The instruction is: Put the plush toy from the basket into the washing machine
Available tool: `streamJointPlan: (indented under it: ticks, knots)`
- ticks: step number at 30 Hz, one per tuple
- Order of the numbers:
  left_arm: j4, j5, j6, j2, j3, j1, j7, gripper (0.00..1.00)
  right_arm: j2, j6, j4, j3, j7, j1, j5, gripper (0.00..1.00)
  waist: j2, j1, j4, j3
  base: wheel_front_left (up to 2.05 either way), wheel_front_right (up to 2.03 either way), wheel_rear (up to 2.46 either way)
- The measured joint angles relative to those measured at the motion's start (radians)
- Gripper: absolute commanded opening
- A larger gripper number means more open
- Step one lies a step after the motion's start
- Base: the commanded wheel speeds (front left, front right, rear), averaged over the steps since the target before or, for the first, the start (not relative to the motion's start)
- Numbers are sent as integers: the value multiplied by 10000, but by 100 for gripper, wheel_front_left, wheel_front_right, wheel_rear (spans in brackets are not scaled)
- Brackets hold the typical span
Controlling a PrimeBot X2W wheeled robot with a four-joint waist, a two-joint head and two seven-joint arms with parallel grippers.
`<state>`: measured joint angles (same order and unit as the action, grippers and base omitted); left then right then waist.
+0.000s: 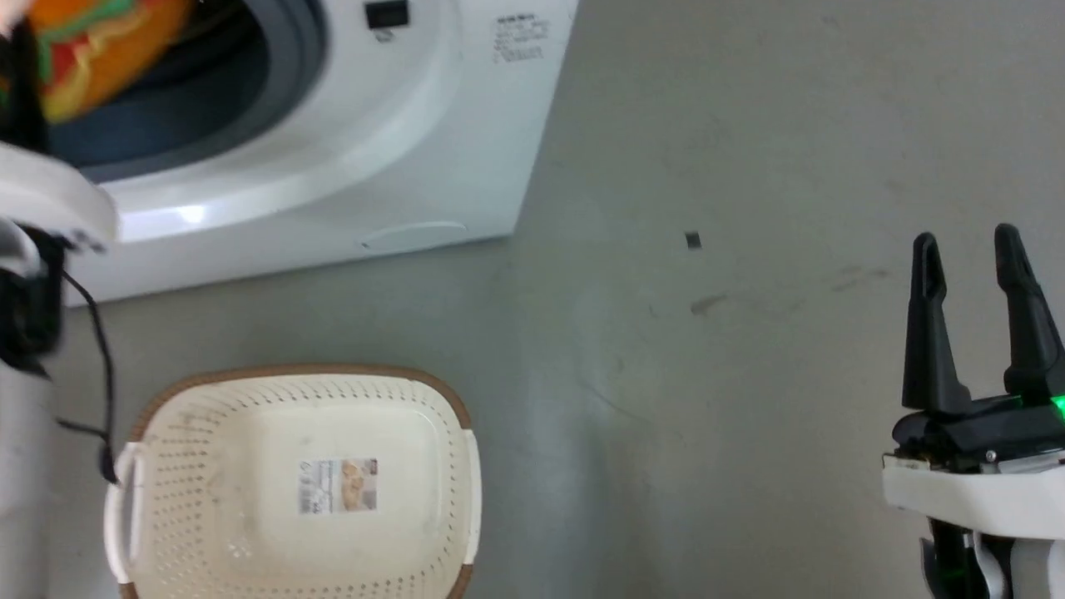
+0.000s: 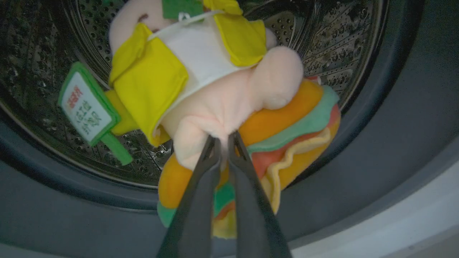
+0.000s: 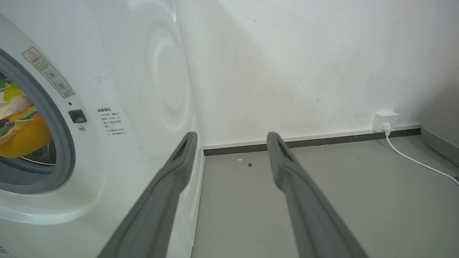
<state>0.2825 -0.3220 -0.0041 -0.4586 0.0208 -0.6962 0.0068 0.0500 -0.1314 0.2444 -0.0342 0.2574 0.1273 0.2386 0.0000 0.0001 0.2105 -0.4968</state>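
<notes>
One plush toy (image 2: 222, 104), one basket (image 1: 291, 371), one washing machine (image 1: 399, 150), two grippers. Toy soft and fuzzy: rounded pale pink figure in yellow cloth with a white bib, a small green-framed sign at one side, joined to an orange burger-shaped cushion with green, red and wavy yellow layers. Basket of cream plastic, rounded-rectangular, pierced with rows of small holes, brown along the rim, one label sticker (image 1: 337, 485) on the inner bottom; standing on the grey floor (image 1: 707, 416) just before the machine's front. Machine white and smooth, with a round grey rubber seal (image 3: 62, 143) and a shiny perforated steel drum (image 2: 340, 46). Left gripper (image 2: 224, 138) pressed almost together, pinching the pink fabric at the toy's lower part; toy right beyond the fingertips, within the round opening, drum wall behind it. Right gripper (image 1: 966, 241) spread apart over the floor, well apart from the toy.
</notes>
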Motion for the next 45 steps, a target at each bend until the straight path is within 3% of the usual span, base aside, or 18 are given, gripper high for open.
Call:
streamJointPlan:
  ticks: [7,16,22,29,30,38,45]
  knots:
    - [1154,219,-272,-917,-322,-2967,1528,0,0,0,6,54,0,347,291,100,0,1,532,-1348,0,0,0]
    - [3463,715,-523,-1592,-1001,-5901,3041,0,0,0,-61,293,0,772,472,100,0,1,1125,-2475,0,0,0]
    - [4650,742,-418,-1649,-1087,-6664,3996,0,0,0,-215,303,0,774,798,100,0,1,1294,-2744,0,0,0]
    - [5101,754,-529,-1657,-1335,-6786,3718,0,0,0,-270,291,0,890,796,100,0,1,1223,-2829,0,0,0]
    - [5181,784,-533,-1657,-1383,-6785,3591,100,0,0,-291,297,0,890,792,100,-1,1,1201,-2812,0,0,0]
    - [5908,725,-616,-1285,-1490,-6425,2075,100,0,0,-416,178,0,900,499,100,0,0,993,-2176,0,0,0]
    - [6602,199,-826,-280,-1538,-5095,395,100,2,0,-504,25,0,592,-207,100,0,-1,632,-924,0,0,0]
